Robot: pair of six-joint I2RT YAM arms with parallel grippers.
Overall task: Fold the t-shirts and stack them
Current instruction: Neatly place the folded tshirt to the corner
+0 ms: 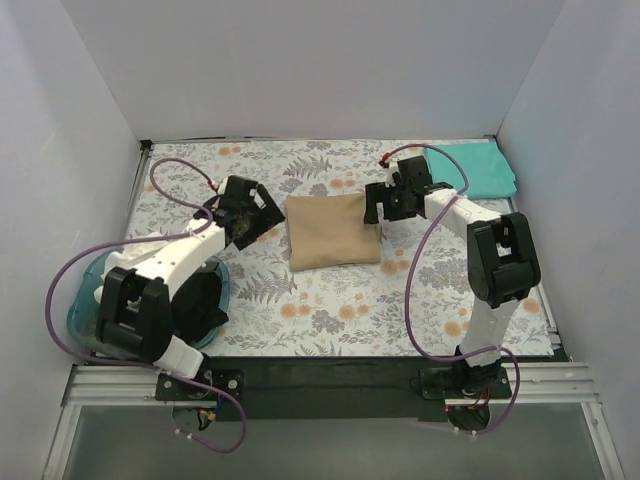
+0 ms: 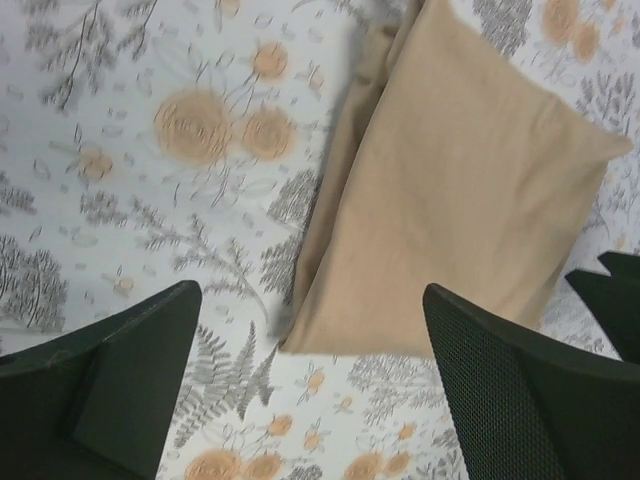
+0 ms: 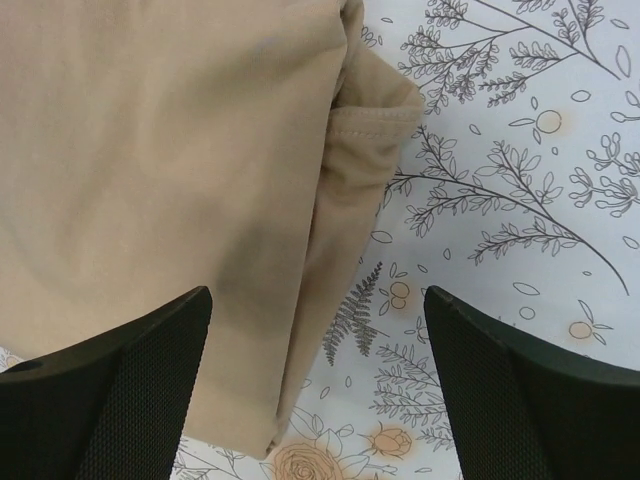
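Observation:
A tan t-shirt (image 1: 333, 231) lies folded into a rectangle at the middle of the flowered table. My left gripper (image 1: 247, 213) hovers just off its left edge, open, with nothing between the fingers; its wrist view shows the tan t-shirt (image 2: 460, 190) ahead of the jaws. My right gripper (image 1: 388, 203) stands open beside the shirt's right edge, above the tan t-shirt (image 3: 170, 170) and its folded hem. A teal-green t-shirt (image 1: 478, 168) lies folded at the back right corner.
A blue round basket (image 1: 88, 300) sits at the front left, partly under my left arm. White walls close in the table (image 1: 340, 310) on three sides. Purple cables loop off both arms.

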